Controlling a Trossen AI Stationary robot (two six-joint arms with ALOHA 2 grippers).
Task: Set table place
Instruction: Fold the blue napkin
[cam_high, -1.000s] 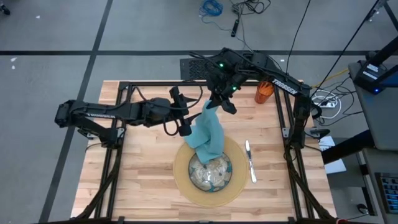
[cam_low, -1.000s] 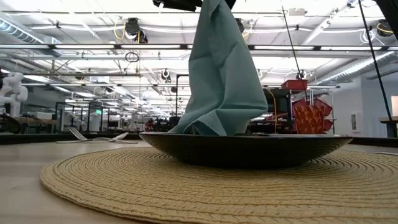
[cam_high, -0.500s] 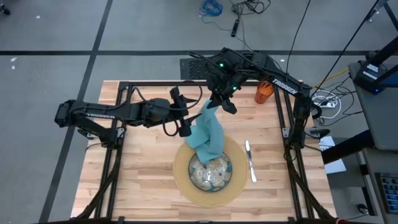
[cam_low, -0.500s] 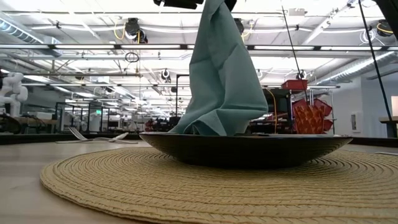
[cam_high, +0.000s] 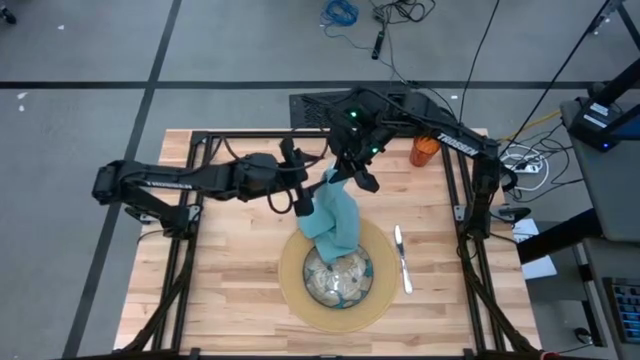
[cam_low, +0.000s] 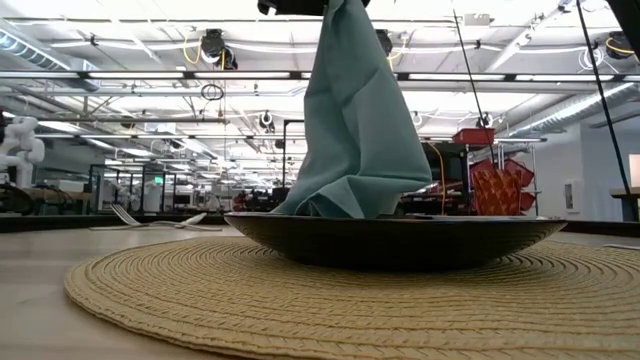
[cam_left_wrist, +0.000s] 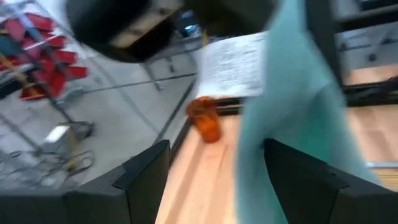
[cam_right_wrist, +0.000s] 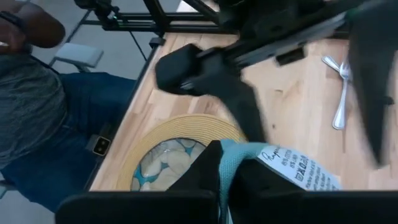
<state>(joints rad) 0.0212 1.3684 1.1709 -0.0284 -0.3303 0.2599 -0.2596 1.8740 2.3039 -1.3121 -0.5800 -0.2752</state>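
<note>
You're maybe halfway. The mat (cam_high: 338, 282) is down on the bench (cam_high: 230, 280), the bowl (cam_high: 338, 278) sits on it, and a knife (cam_high: 402, 258) lies just right of the mat. The napkin (cam_high: 334, 215) isn't placed though: your right gripper (cam_high: 345, 172) has its fingers clamped on the top corner, tail draped into the bowl. Your left gripper (cam_high: 303, 188) waits beside it, fingers apart. The orange cup (cam_high: 424, 149) is parked at the far edge, and the other cutlery (cam_right_wrist: 341, 93) sits off to the side.
</note>
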